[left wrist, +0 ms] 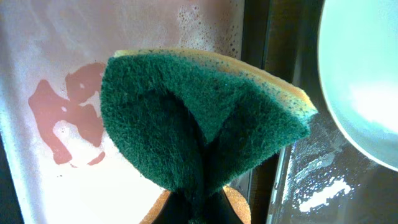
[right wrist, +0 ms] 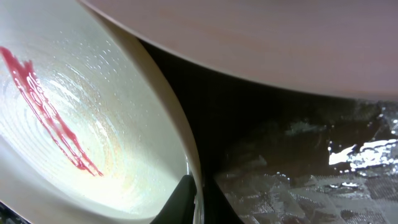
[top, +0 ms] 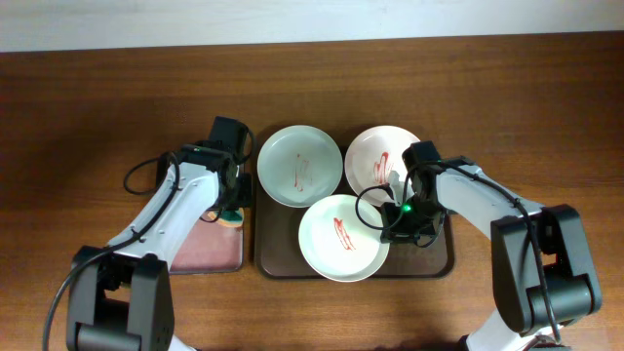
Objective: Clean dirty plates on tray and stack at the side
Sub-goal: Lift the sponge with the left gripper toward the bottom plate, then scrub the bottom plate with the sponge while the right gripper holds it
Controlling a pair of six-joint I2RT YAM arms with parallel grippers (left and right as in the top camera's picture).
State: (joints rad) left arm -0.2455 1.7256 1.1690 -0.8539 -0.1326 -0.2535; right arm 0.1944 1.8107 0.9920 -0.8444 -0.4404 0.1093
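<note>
Three plates with red smears lie on a dark brown tray (top: 441, 261): a pale green one (top: 300, 166) at the back left, a pinkish one (top: 383, 159) at the back right, and a white one (top: 342, 237) in front. My left gripper (top: 231, 210) is shut on a green and yellow sponge (left wrist: 205, 130) over the pink soapy tray (top: 210, 244), left of the green plate (left wrist: 360, 81). My right gripper (top: 400, 219) is shut on the right rim of the white plate (right wrist: 81, 124), one finger inside and one outside (right wrist: 198, 202). The pinkish plate (right wrist: 280, 37) is just behind it.
The pink tray (left wrist: 56, 74) holds foam and a red stain. The brown tray's floor (right wrist: 298, 186) is wet beside the white plate. Bare wooden table (top: 88, 107) surrounds both trays.
</note>
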